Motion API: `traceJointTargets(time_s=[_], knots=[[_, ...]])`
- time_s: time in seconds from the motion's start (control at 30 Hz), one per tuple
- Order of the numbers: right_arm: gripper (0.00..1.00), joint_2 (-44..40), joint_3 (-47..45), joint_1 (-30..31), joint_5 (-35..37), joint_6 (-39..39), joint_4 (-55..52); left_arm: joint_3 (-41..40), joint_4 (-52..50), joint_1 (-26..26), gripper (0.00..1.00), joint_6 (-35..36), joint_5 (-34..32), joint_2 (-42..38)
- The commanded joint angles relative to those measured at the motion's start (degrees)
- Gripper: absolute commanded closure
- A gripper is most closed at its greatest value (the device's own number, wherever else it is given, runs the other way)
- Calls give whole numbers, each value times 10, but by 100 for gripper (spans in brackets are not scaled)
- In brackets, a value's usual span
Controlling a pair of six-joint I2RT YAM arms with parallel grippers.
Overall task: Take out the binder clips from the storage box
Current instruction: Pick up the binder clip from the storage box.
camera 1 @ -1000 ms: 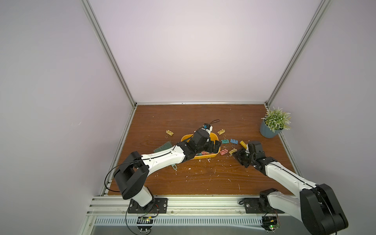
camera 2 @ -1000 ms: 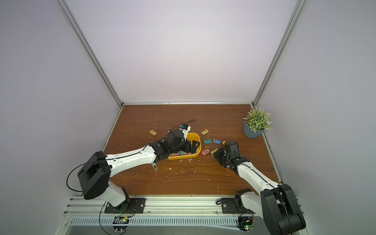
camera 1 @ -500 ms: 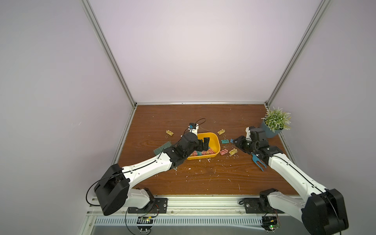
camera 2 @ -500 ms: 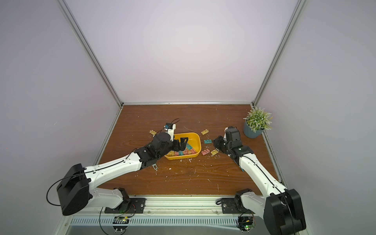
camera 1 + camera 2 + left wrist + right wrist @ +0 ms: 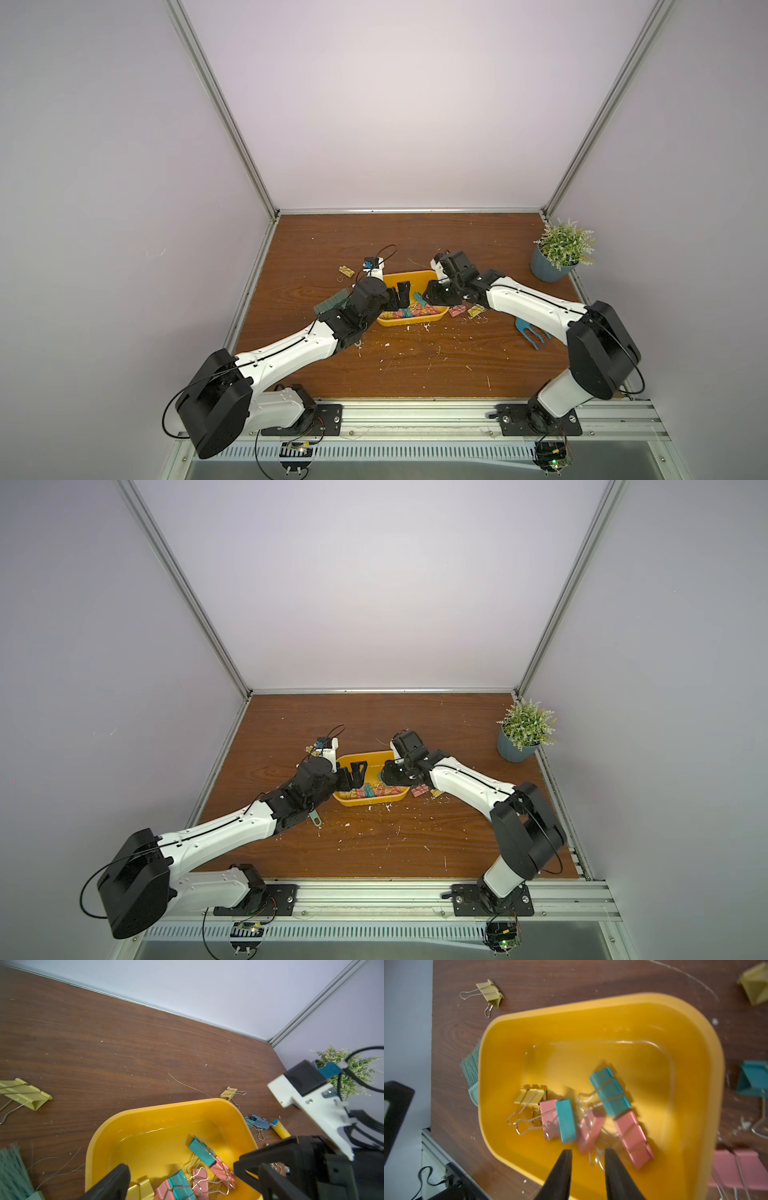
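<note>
The yellow storage box [image 5: 411, 322] sits mid-table in both top views [image 5: 365, 804]. Several binder clips lie in it: a teal one [image 5: 610, 1091], a pink one [image 5: 633, 1138], a yellow one [image 5: 531, 1096], and a pink and teal pair [image 5: 564, 1120]. My left gripper [image 5: 187, 1176] hangs wide open over the box's left part [image 5: 399, 297], with the clips below its gap. Over the right end, my right gripper [image 5: 588, 1159] is partly open [image 5: 427, 296]. Its tips hover just above the pink clips and grip nothing.
Loose clips lie on the table: yellow [image 5: 346, 271] left of the box, pink [image 5: 457, 310] and yellow [image 5: 476, 309] to its right, blue [image 5: 259, 1123] behind. A teal brush [image 5: 332, 300], a blue hand fork [image 5: 530, 332], a potted plant [image 5: 555, 266] and white debris are around.
My right gripper has swung left from the table beside the box to above its right end and opened a little. The left gripper stays open over the box.
</note>
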Motion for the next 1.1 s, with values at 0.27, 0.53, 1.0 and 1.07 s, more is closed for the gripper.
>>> traceJointTargets(time_s=[0.27,0.53,1.0,1.07], knots=[[65,101,136,31,65,-89,-110,-54,-15,24,1,-23,-63,-72],[68,158,200,44,142,-102,-172,-54,-30,26,1,-25,-68,-78],[96,129,220,46,235,-133,-205,-47,-33,28,1,-23,-67,-78],[97,113,212,46,241,-136,-196,-45,-31,28,1,-23,-65,-76]])
